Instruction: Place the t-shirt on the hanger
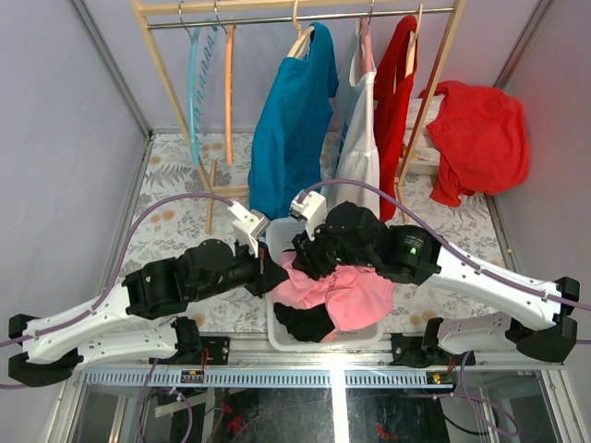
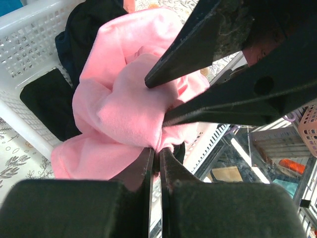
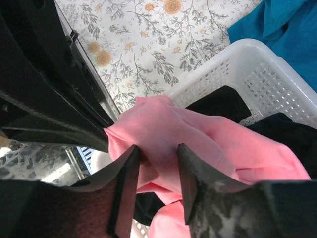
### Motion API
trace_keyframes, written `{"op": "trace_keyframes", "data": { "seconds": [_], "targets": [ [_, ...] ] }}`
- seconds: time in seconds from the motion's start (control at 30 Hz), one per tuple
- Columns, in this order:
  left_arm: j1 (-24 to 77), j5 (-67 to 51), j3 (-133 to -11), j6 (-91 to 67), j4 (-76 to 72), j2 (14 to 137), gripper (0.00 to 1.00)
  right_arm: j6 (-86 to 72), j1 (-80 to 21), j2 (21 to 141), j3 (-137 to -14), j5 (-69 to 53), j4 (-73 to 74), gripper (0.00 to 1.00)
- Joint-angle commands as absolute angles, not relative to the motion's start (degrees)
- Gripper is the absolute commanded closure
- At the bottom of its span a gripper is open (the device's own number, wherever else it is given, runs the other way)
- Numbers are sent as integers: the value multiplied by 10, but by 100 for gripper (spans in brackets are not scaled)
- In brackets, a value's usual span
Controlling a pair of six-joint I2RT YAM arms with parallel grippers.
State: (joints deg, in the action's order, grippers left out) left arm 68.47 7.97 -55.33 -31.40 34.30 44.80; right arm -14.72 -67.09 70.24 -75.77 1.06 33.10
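Top external: basket (image 1: 273, 325) holds t-shirt (image 1: 349, 295) + black clothes (image 1: 300, 321) (bunched); left end effector (image 2: 154, 151) clamps t-shirt, right end effector (image 3: 157, 151) part open around it.

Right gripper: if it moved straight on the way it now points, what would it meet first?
The t-shirt: its pink fabric sits between the fingers of the right gripper. Behind it seem to lie dark clothes and the white basket, though depth is hard to judge.

Blocked above basket (image 1: 271, 318) by left claw (image 2: 155, 154), right claw (image 3: 157, 151) and bunched t-shirt (image 1: 346, 295). Passable over floral tabletop (image 1: 175, 221) at far left. Hemmed behind by hanging blue shirt (image 1: 291, 129), rack leg (image 1: 175, 97).
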Motion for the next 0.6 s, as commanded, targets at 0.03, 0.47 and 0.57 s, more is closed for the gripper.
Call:
{"op": "trace_keyframes", "data": {
  "seconds": [0.03, 0.47, 0.57],
  "targets": [
    [687, 81, -545, -316, 324, 433, 100, -134, -672, 701, -787, 36, 328, 62],
    [687, 80, -540, -318, 322, 431, 100, -132, -672, 705, -803, 20, 320, 55],
    [687, 79, -541, -318, 322, 433, 100, -130, -672, 711, -803, 20, 319, 62]
  ]
}}
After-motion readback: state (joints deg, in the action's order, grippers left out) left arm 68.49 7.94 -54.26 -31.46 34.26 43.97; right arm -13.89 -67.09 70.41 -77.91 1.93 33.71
